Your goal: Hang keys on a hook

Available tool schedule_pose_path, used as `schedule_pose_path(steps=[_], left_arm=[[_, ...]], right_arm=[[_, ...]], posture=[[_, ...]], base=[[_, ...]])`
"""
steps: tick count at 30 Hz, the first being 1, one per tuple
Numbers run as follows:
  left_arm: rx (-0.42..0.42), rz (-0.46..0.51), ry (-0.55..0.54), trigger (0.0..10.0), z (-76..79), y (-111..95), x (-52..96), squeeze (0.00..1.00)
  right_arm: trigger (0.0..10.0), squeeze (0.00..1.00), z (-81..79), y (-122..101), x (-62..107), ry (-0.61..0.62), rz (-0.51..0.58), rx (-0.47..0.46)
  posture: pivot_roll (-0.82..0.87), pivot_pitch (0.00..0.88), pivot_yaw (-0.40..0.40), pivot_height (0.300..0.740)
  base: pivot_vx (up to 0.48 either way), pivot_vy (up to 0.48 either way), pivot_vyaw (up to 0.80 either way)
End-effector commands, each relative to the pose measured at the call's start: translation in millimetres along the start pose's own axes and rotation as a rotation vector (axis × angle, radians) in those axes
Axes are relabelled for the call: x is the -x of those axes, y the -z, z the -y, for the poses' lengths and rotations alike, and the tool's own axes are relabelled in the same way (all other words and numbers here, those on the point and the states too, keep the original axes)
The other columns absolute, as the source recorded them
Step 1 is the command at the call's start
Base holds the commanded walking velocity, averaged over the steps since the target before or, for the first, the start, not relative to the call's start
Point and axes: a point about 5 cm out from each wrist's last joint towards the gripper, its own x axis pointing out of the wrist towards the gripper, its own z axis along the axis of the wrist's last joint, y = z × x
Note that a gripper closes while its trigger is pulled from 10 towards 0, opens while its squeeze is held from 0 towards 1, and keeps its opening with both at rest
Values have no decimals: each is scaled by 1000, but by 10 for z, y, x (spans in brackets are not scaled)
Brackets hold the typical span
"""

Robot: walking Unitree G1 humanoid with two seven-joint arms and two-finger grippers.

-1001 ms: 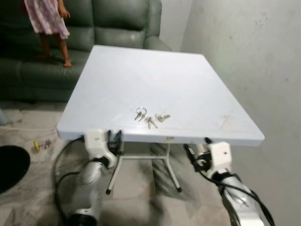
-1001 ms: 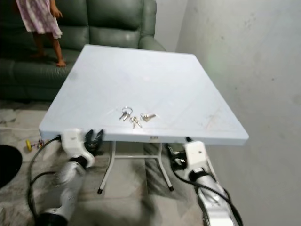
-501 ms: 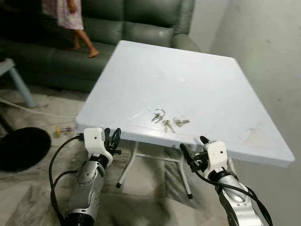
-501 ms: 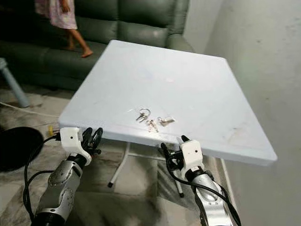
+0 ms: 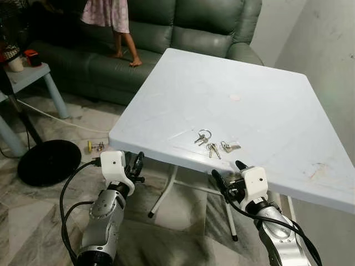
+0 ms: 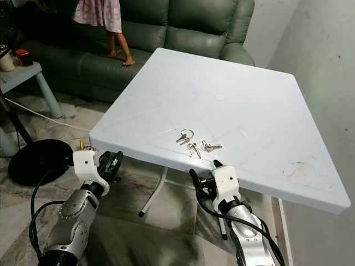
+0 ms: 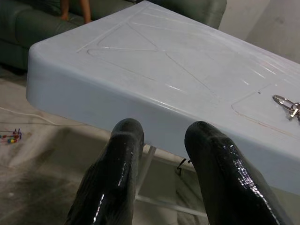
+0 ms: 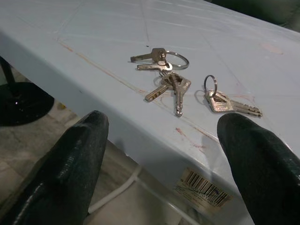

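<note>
The keys [image 8: 178, 84] lie loose on the white table [image 5: 266, 100], a small cluster with a ring at one end, close to the table's near edge and near the middle of that edge; nothing touches them. Over the last second the whole scene has slid in the head views: the table now sits further right and the near edge runs at a slant, while the keys hold the same spot against that edge, so it is the camera that has swung, not the keys. I judge the robot has been stepping or turning to line itself up with them. The right gripper [image 6: 202, 177] hangs just in front of the table's near edge, a little above the top and close to the keys, its two black fingers spread wide and holding nothing; its wrist camera looks straight across the edge at the cluster, which suggests a reach is close. The left gripper [image 5: 135, 166] sits in front of the table's near edge by the left corner, fingers parted a little and empty. No hook can be made out, so the task is at its start: the keys are yet to be lifted. Beyond the table's far side stands a green sofa [image 5: 183, 27] with a person [image 5: 108, 14] on it, and left of the table lies a round black base [image 5: 47, 160] on the floor.
</note>
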Motion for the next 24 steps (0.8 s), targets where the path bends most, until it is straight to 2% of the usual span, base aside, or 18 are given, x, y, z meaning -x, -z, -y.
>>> schedule_pose_path(steps=[1,3,10,12,24], left_arm=[[4,-7,12,10000,34,-1,-18,0],[13,-4,25,10000,40,-3,-16,0],[7,3,16,10000,33,-18,-15,0],[-15,-5,-35,10000,8,-7,-21,0],[-17,20,5,10000,33,-68,-22,0]], right_arm=[[10000,0,30,-23,4,0,-2,23],[10000,0,22,-20,1,-6,2,6],[10000,0,15,-26,-2,-15,16,-45],[10000,0,9,-24,-3,-20,14,-46],[10000,0,-36,-5,-24,-25,4,-71]], posture=[[188,0,-116,736],[188,0,-117,736],[192,0,-119,736],[194,0,-118,736],[202,0,-113,736]], base=[[0,0,800],[0,0,800],[381,288,0],[0,0,0],[0,0,0]])
